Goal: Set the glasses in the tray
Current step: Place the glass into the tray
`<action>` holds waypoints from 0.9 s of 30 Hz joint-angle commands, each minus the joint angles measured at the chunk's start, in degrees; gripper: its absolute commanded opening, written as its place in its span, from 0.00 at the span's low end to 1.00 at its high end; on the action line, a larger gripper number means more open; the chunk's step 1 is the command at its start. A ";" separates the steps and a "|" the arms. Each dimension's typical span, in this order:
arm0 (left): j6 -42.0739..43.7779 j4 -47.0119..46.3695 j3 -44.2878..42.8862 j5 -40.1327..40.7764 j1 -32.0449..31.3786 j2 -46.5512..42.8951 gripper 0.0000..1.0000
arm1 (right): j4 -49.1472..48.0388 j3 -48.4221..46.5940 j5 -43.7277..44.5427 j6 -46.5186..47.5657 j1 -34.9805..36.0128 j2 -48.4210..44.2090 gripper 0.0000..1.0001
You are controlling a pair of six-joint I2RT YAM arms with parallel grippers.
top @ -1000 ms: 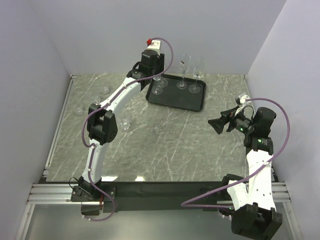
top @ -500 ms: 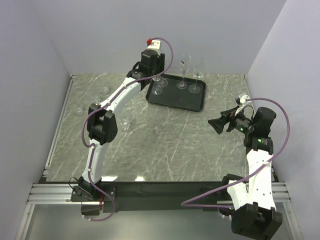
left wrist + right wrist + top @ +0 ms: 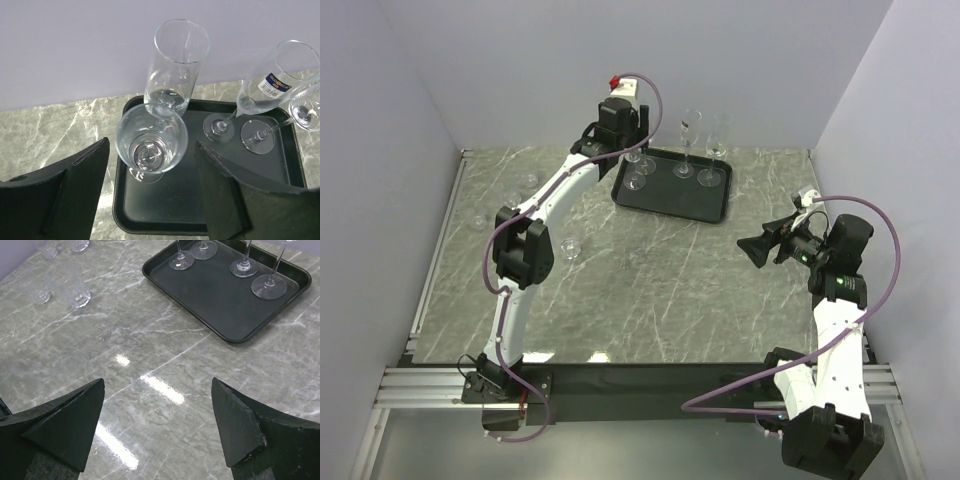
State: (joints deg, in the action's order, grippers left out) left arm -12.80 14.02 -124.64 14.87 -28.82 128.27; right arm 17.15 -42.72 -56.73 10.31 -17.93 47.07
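Note:
The black tray (image 3: 672,195) lies at the back of the table. Two tall flutes (image 3: 690,135) and two stemmed wine glasses (image 3: 637,179) stand in it. My left gripper (image 3: 625,140) hovers over the tray's left end, open. In the left wrist view its fingers (image 3: 90,170) flank a wine glass (image 3: 151,140) standing in the tray (image 3: 195,205) without touching it; a taller glass (image 3: 176,65) and two flutes (image 3: 265,87) stand behind. My right gripper (image 3: 756,247) is open and empty above the table's right side, and it also shows in the right wrist view (image 3: 157,407).
A small glass (image 3: 570,246) stands by the left arm's elbow, and three more (image 3: 478,221) stand near the left wall. The right wrist view shows these tumblers (image 3: 80,296) and the tray (image 3: 225,300). Walls close in at the back and on both sides.
My left gripper has stayed over the tray's left end. The right arm and the glasses have not moved.

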 commanded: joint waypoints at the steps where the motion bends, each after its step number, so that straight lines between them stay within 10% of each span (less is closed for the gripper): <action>1: -1.53 -2.16 -2.10 -2.04 0.43 -1.71 0.74 | -1.68 0.09 -1.54 -0.11 -0.61 -0.31 0.93; 27: 0.49 -5.76 2.29 -1.52 0.52 -4.16 0.41 | -1.68 0.09 -1.54 -0.11 -1.05 -0.05 0.93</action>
State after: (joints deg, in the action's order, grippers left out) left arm -13.23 11.33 -123.44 13.80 -28.21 128.22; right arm 17.15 -42.72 -56.93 10.31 -18.52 47.07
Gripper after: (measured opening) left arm 0.538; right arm 0.932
